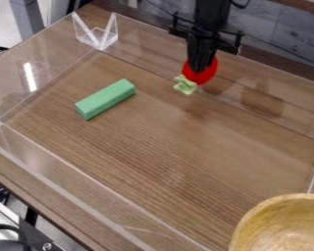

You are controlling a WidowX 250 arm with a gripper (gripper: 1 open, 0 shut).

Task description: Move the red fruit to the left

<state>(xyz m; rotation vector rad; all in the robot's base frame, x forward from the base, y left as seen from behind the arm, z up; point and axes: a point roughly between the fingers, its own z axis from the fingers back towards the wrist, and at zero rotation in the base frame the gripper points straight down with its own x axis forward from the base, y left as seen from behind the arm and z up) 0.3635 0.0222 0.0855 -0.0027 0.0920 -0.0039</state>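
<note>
Fingers (204, 51) clamped on the red fruit (199, 71).
Green block (105, 98) lies at its eight o'clock on the tabletop (186, 167).

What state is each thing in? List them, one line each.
gripper: shut on the red fruit, pointing down.
red fruit: held in the gripper, green cap lowest.
green block: lying flat, untouched, left of the fruit.
wooden bowl: upright, at the near right corner.
</note>
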